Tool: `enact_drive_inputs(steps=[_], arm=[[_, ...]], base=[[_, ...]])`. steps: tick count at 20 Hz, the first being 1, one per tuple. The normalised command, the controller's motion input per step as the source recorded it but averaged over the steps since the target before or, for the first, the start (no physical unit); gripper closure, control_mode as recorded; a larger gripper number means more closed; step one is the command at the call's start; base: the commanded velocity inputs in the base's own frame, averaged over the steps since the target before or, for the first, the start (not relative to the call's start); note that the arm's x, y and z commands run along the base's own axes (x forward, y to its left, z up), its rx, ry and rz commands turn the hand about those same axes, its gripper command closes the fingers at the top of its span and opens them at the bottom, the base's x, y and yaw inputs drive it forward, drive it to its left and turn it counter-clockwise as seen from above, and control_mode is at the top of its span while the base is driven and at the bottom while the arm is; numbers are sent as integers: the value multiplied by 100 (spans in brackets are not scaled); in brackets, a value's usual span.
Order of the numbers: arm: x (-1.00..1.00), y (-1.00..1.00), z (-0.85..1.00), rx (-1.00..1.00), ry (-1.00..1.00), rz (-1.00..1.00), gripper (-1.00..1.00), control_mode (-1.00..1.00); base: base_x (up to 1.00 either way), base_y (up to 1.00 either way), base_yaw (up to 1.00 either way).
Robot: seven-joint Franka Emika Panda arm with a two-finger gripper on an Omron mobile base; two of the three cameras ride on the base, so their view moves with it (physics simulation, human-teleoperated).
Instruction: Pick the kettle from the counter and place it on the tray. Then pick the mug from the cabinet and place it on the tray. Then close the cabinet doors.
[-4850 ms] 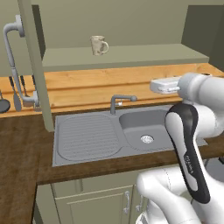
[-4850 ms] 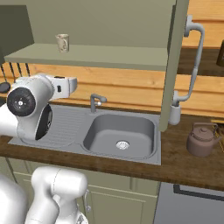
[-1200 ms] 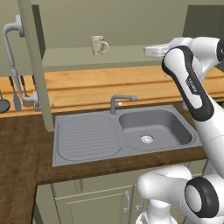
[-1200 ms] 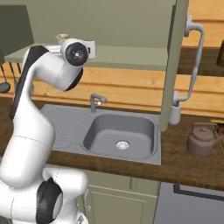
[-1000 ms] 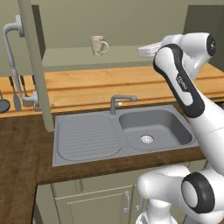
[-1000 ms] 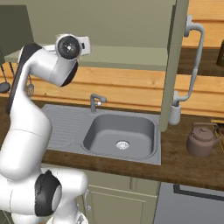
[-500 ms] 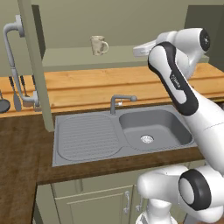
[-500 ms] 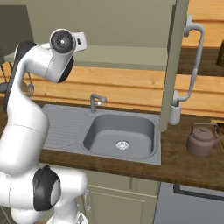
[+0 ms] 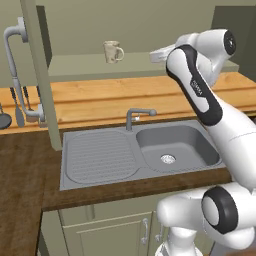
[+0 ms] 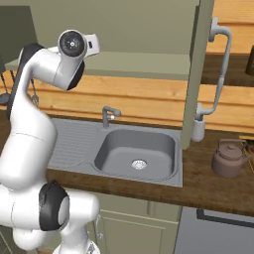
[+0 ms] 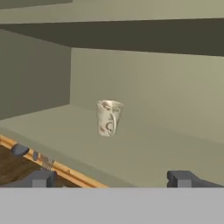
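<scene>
Hovering level with the cabinet shelf (image 9: pixel 90 67), the claw (image 11: pixel 111 178) stood spread wide with nothing between its fingertips (image 11: pixel 37 178), pointed along the shelf toward the mug (image 11: pixel 108 118). The mug stood upright on that pale green shelf, well apart from the claw, its loop handle turned toward the hand camera; in the left base view the mug (image 9: pixel 113 51) sat on the shelf to the left of the arm's raised hand. Below the shelf ran the orange-wood wall panel, and under it the dark counter (image 9: pixel 22 165) with the grey sink (image 9: pixel 140 152) and its tap (image 9: pixel 136 117) set below the mug. One cabinet door (image 9: pixel 37 75) stood swung open at the shelf's left end, the other door (image 10: pixel 196 69) at its right end. Far right of the sink, the brown kettle (image 10: pixel 228 158) stood on the counter, beside the lower end of the cabinet door's long handle.
</scene>
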Motion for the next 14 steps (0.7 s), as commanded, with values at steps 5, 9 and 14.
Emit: enact_drive_inputs(steps=[5,9,14], arm=[[31,10,1,-3,8,0,-100,-100],[29,17,4,-3,9,0,-100,-100],[24,18,12,-3,5,0,-100,-100]], base=[[0,0,0],[0,0,0],[0,0,0]])
